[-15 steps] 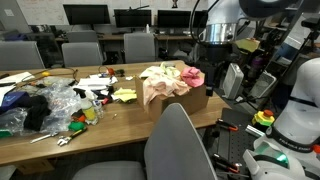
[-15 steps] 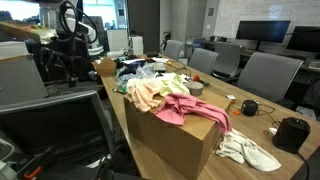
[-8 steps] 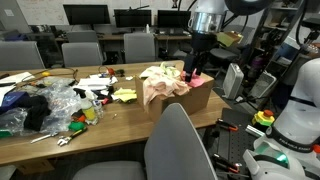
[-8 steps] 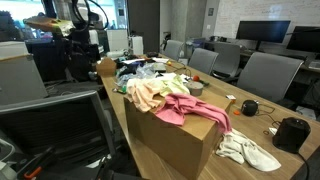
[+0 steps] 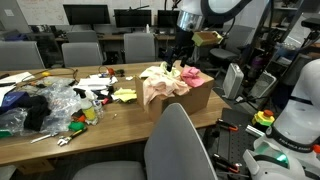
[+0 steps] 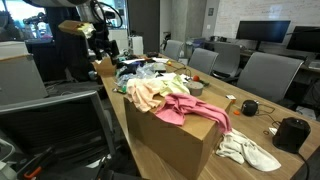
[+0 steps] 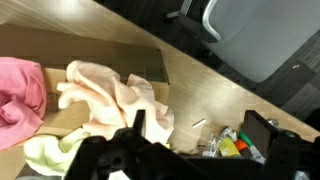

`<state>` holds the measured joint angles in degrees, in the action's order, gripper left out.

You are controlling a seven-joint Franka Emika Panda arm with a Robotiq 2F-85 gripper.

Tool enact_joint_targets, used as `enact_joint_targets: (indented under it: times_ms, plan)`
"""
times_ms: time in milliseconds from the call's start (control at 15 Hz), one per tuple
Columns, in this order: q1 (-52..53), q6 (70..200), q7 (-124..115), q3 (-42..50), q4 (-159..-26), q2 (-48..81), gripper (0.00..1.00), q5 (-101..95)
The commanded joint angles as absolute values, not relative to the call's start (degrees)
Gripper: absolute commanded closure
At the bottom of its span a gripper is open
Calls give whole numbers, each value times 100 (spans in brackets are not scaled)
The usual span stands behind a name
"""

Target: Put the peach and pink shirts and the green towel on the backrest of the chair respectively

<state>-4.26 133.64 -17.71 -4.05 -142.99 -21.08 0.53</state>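
Hand: the black two-finger gripper [image 5: 179, 60] [image 7: 197, 128] is held above the far edge of the closed brown cardboard box [image 5: 196, 100] [image 6: 170, 145]; the jaws are spread wide; nothing is gripped.
Peach shirt: the pale peach cloth shirt [image 5: 160, 82] [image 6: 150, 95] [image 7: 110, 95] is heaped on top of the box; a gap parts it from the pink one.
Pink shirt: the rose-pink cloth shirt [image 5: 197, 77] [image 6: 195, 112] [image 7: 18, 95] is draped over the box's edge.
Towel: the pale yellow-green cloth towel [image 6: 245, 150] [image 7: 45, 155] is laid on top of the box, just beside the peach shirt.
Backrest: the rounded grey fabric chair backrest [image 5: 180, 145] is bare; it is seen at the table's near edge, near the box.
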Motion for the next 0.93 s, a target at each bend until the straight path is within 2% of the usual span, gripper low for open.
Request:
enact_joint_targets:
  times_ms: [0, 333, 867]
  plan:
    - [-665, 13523, -2401, -501, -13763, -1481, 0, -431]
    - [-682, 13269, -2982, -421, -13228, -801, 0, -921]
    - [-572, 13087, -2860, 42, -12378, 382, 0, -406]
